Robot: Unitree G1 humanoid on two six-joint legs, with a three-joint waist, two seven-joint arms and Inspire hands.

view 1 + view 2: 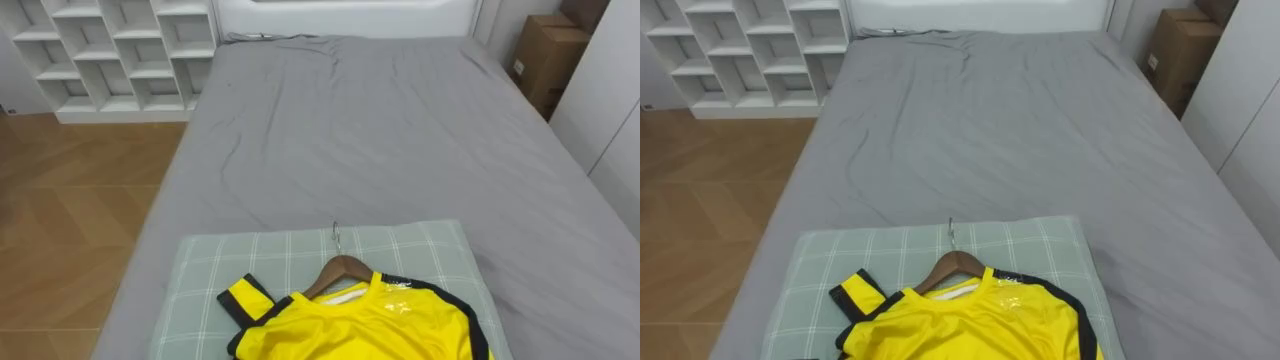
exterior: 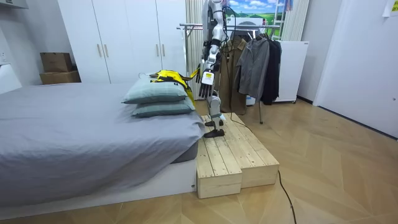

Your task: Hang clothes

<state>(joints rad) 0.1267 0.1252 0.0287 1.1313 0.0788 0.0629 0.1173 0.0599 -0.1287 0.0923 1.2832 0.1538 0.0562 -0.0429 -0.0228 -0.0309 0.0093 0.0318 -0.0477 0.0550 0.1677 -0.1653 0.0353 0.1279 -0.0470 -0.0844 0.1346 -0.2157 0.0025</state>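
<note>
A yellow jersey [image 1: 360, 325] with black trim lies on a green checked pillow [image 1: 420, 250] at the near end of the grey bed [image 1: 380, 130]. A wooden hanger [image 1: 340, 270] sits in its neck, and the metal hook [image 1: 337, 235] points toward the headboard. In the room view I stand on a wooden platform [image 2: 230, 155] at that end of the bed, facing it. The jersey [image 2: 168, 76] tops two stacked pillows [image 2: 155, 93] in front of me. My left hand [image 2: 207, 76] hangs by the pillows' edge, close to the jersey. A clothes rack [image 2: 193, 26] stands right behind me.
Dark coats [image 2: 255, 62] hang on the rack. A white cubby shelf [image 1: 110, 50] stands left of the bed, on wooden floor. Cardboard boxes [image 1: 545, 55] and white wardrobe doors are to its right. The platform has a step down toward the room.
</note>
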